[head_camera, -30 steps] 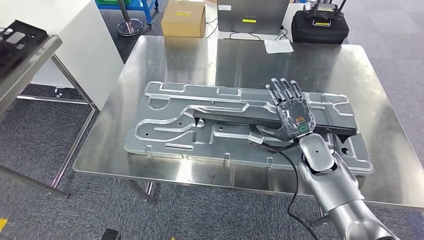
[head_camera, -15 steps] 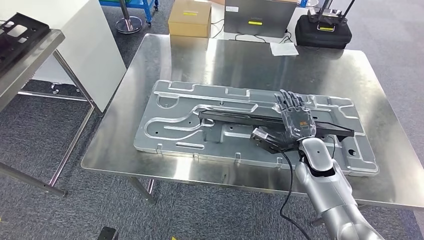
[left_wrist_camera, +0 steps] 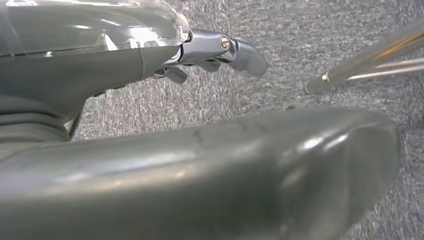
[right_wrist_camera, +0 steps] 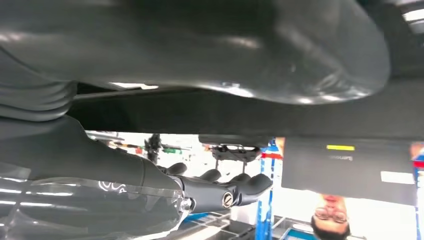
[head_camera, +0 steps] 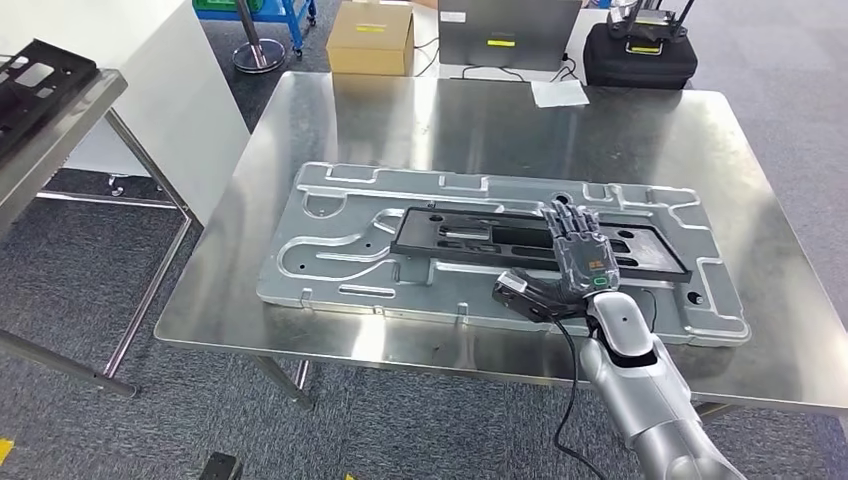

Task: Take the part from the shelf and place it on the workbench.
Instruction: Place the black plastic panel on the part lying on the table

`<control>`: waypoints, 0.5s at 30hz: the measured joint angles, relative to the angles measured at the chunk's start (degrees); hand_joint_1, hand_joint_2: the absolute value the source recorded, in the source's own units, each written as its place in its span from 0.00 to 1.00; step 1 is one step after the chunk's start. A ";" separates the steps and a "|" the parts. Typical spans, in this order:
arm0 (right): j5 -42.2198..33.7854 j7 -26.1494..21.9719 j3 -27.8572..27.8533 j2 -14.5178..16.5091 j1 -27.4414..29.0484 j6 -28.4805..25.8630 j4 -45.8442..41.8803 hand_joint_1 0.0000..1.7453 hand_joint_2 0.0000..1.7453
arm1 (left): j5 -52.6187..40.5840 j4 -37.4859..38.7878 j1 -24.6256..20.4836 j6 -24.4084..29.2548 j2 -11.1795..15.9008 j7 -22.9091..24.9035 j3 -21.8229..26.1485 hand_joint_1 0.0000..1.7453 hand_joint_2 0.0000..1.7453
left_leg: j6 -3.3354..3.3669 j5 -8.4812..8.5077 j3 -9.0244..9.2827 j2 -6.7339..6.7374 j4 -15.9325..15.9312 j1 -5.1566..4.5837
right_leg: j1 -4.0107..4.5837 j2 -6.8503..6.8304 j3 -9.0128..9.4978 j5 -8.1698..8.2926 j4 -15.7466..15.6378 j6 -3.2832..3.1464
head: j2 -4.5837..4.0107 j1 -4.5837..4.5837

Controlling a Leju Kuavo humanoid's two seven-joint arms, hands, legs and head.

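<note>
The black frame-shaped part (head_camera: 470, 238) lies flat on a large silver stamped plate (head_camera: 330, 250) on the steel workbench (head_camera: 500, 120). My right hand (head_camera: 580, 262) hovers over the part's near right portion, fingers stretched across it and thumb out beside its near edge. In the right wrist view the part (right_wrist_camera: 250, 112) is a dark band under the thumb (right_wrist_camera: 200, 45), while the fingers (right_wrist_camera: 225, 192) stand off it with a bright gap between. My left hand (left_wrist_camera: 100, 65) hangs over grey carpet and holds nothing.
A grey shelf (head_camera: 60, 125) at the far left carries another black part (head_camera: 30, 75). Beyond the workbench's far edge stand a cardboard box (head_camera: 370, 38), a grey panel (head_camera: 505, 25) and a black case (head_camera: 640, 55). A sheet of paper (head_camera: 558, 92) lies at the bench's back.
The black part, tilted up on its edge in my right hand a second ago, has come down flat onto the silver plate. My right hand has dropped lower and nearer.
</note>
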 joint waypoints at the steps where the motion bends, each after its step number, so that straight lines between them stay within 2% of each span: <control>1: 0.00 -0.01 -0.01 0.10 0.12 0.00 0.04 0.00 0.00 | 0.01 -0.01 0.03 0.01 0.00 0.00 0.01 0.00 0.00 | -0.25 -1.83 -1.80 0.00 3.99 0.17 | -0.01 -0.02 -0.04 0.01 0.02 -0.06 | 0.00 -0.04; 2: 0.00 -0.02 -0.01 0.20 0.27 0.00 0.10 0.00 0.00 | 0.01 -0.01 0.08 0.01 0.01 0.00 0.01 0.00 0.00 | -0.47 -2.91 -3.25 0.00 7.14 0.35 | -0.04 -0.02 -0.08 0.00 0.06 -0.05 | 0.00 -0.04; 3: 0.00 -0.02 -0.02 0.27 0.42 0.00 0.17 0.00 0.00 | 0.01 -0.01 0.14 0.02 0.01 0.00 0.01 0.00 0.00 | -0.66 -2.96 -3.90 0.01 8.53 0.51 | -0.10 -0.01 -0.10 -0.03 0.12 -0.01 | 0.00 -0.04; 4: 0.00 -0.03 -0.02 0.34 0.52 0.00 0.25 0.00 0.00 | 0.01 -0.01 0.17 0.02 0.01 0.00 0.01 0.00 0.00 | -0.82 -1.85 -3.43 0.02 7.62 0.70 | -0.20 0.02 -0.10 -0.08 0.24 0.08 | 0.00 -0.04; 6: 0.00 -0.02 -0.02 0.54 0.62 0.01 0.30 0.00 0.00 | 0.03 0.00 0.13 -0.01 0.04 0.01 -0.01 0.00 0.00 | -1.03 1.99 0.08 0.05 0.40 1.05 | -0.42 0.14 -0.09 -0.35 0.63 0.50 | 0.00 -0.05; 7: 0.00 0.00 -0.02 0.61 0.63 0.02 0.27 0.00 0.00 | 0.07 0.00 0.07 -0.04 0.07 0.03 -0.01 0.00 0.00 | -1.00 3.30 1.90 0.03 -3.31 1.06 | -0.40 0.21 -0.19 -0.51 0.93 0.83 | 0.00 -0.08; 8: 0.01 0.02 -0.02 0.64 0.67 0.03 0.23 0.00 0.00 | 0.11 0.00 0.04 -0.12 0.09 0.06 -0.01 0.00 0.00 | -0.83 3.97 3.02 0.00 -5.75 1.02 | -0.34 0.26 -0.32 -0.58 1.12 1.22 | 0.00 -0.08; 9: 0.01 0.04 -0.03 0.65 0.74 0.04 0.19 0.00 0.00 | 0.19 0.00 0.04 -0.20 0.10 0.10 0.00 0.00 0.00 | -0.57 4.03 3.45 -0.05 -6.85 0.92 | -0.23 0.30 -0.45 -0.56 1.21 1.60 | 0.00 -0.10; 12: -0.10 0.04 -0.04 0.81 1.22 0.04 -0.35 0.00 0.00 | 0.50 -0.01 0.10 -0.45 0.13 0.15 0.01 0.00 0.00 | 0.71 4.36 3.37 -0.12 -7.23 0.75 | -0.35 0.32 -0.65 -0.60 1.25 2.64 | 0.00 -0.10; 14: -0.22 -0.01 -0.05 0.97 1.49 0.04 -0.84 0.00 0.00 | 0.65 -0.01 0.01 -0.51 0.14 0.12 0.00 0.00 0.00 | 1.57 4.74 3.41 -0.09 -7.68 0.85 | -0.50 0.31 -1.92 -2.67 4.14 2.99 | 0.00 -0.07; 15: -0.35 -0.06 -0.07 1.01 1.64 0.04 -1.01 0.00 0.00 | 0.76 -0.01 -0.01 -0.53 0.14 0.11 0.00 0.00 0.00 | 1.81 4.82 3.37 -0.08 -7.73 0.80 | -0.48 0.31 -3.37 -4.49 7.37 3.03 | 0.00 -0.04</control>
